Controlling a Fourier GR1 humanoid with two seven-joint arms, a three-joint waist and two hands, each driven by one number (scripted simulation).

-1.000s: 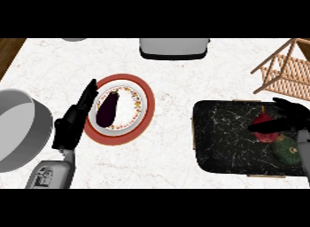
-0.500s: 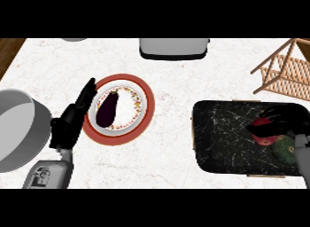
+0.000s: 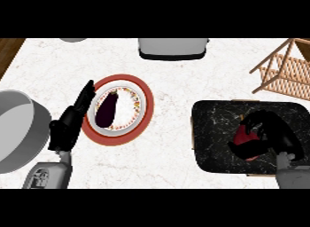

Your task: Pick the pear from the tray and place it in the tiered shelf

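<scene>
Counter top of white marble [image 3: 184,75], seen steeply from above, with a strip of wooden floor showing at upper left. Black marbled tray [image 3: 213,142] lies at lower right. Right hand [image 3: 272,133] is low over the tray's right half, fingers curled around a red object [image 3: 246,141], the only fruit-like thing now visible on the tray; by the task this should be the pear, though it reads red rather than green, and the hand hides most of it, so its shape cannot be told. The object is inside the tray's outline; whether it rests on the tray or is lifted off it cannot be told. Tiered shelf [image 3: 289,71], light wooden slats, stands at upper right, beyond the tray and well apart from the hand. Left hand [image 3: 71,122] shows at left, fingers straight and pointing up the view, resting along the left edge of a red-rimmed plate [image 3: 143,108]. Plate has a white patterned inner ring and carries a dark purple eggplant [image 3: 107,111], lengthwise, tilted slightly. Large grey round pot [image 3: 10,128] sits at far left, just beside the left forearm. Grey appliance with a dark base [image 3: 172,48] sits at the top middle edge, partly cut off.
</scene>
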